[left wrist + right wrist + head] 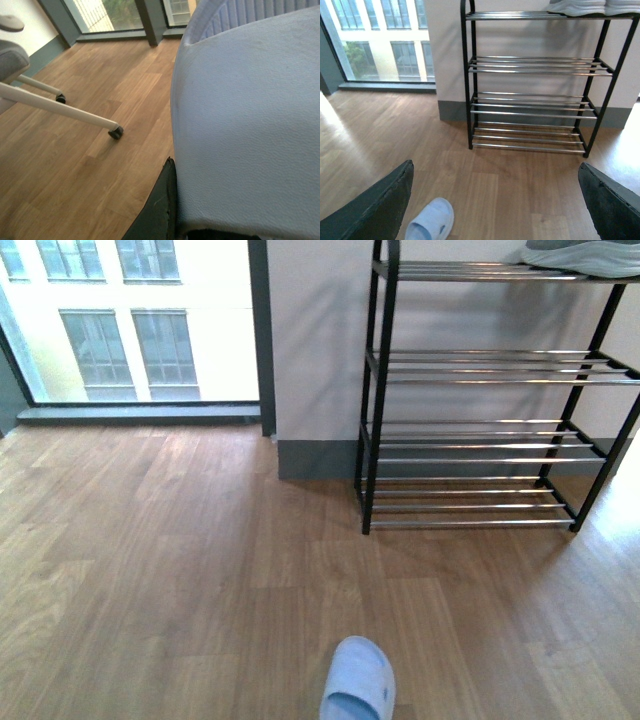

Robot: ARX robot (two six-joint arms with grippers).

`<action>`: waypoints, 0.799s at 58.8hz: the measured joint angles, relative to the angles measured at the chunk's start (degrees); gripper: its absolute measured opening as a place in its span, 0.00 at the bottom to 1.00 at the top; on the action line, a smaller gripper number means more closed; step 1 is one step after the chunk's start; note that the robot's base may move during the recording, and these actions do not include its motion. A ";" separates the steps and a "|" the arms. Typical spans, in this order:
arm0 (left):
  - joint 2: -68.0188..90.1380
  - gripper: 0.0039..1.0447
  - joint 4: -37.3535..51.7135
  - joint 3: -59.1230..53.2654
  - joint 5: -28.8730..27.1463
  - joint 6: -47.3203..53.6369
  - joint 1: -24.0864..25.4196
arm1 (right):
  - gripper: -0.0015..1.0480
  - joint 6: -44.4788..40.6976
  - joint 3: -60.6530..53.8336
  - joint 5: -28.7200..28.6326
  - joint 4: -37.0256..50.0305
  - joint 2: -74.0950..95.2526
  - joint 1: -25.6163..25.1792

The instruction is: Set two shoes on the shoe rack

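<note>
The right pincer (495, 166) is spread wide, with its two dark fingers (377, 207) far apart and nothing between them. It hangs above the floor (180, 570) and faces the shoe rack (480, 440). Of the left pincer (165, 220) only one dark finger (159, 210) shows, lying against the edge of a pale blue slide (250, 125) that fills most of that view. I cannot tell whether the pincer is pinching it.

Another view of a slide on the floor (358, 680) (430, 222) puts it at the near edge of the front view, well apart from the rack. Its long axis runs roughly toward the rack, rounded toe pointing that way. I cannot tell if it is the same slide.

Bare wood floor lies open between slide and rack. The rack stands against the wall (310, 340), and its three lower tiers of chrome bars are bare. A grey sneaker (580, 255) (590, 6) rests on the top tier, cut off by the frame. A window (130, 320) lies to the left. The wheeled legs of a chair (60, 107) stand near the left pincer.
</note>
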 joint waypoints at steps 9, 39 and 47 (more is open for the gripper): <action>0.00 0.02 0.02 -0.02 -0.63 0.00 0.48 | 0.91 3.61 0.22 -8.66 -0.22 8.02 5.40; 0.00 0.02 0.02 -0.02 -0.26 0.02 0.24 | 0.91 1.75 28.39 3.48 51.43 112.96 19.52; 0.00 0.02 0.00 -0.02 -0.26 0.02 0.24 | 0.91 4.70 35.43 3.82 51.41 127.88 19.67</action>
